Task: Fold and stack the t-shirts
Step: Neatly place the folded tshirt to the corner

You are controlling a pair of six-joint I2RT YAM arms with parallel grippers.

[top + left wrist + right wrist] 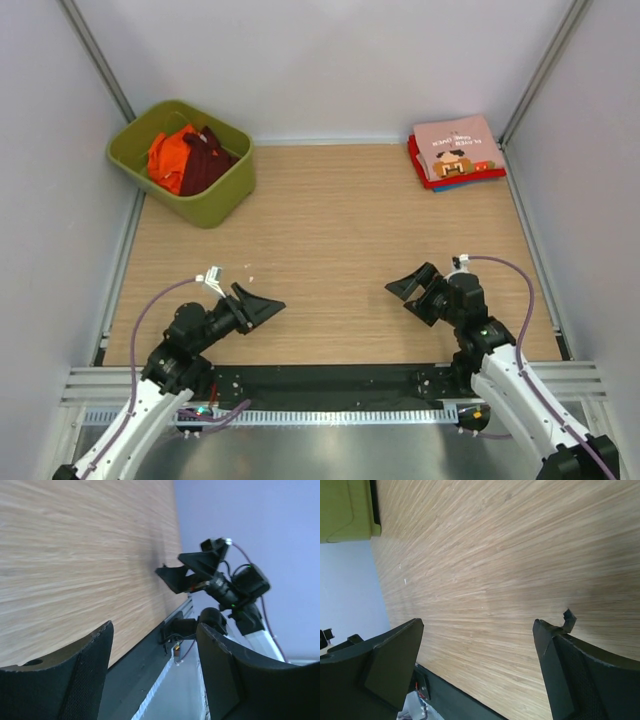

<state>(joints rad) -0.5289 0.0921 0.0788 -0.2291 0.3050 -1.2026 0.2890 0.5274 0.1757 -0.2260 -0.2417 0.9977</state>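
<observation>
A folded stack sits at the table's far right corner: a dusty-pink t-shirt (456, 146) with a cartoon print on top, a red t-shirt (424, 170) and a blue t-shirt (447, 187) showing at the edges below. An orange t-shirt (170, 159) and a maroon t-shirt (207, 162) lie crumpled in the green bin (222, 201) at the far left. My left gripper (258, 307) is open and empty, held above the near left of the table. My right gripper (415, 290) is open and empty over the near right; it also shows in the left wrist view (190, 570).
The wooden table (330, 250) lies between the bin and the stack. A black strip (330, 380) and a metal ledge run along the near edge by the arm bases. Grey walls close in the sides and back. The bin's corner shows in the right wrist view (345, 510).
</observation>
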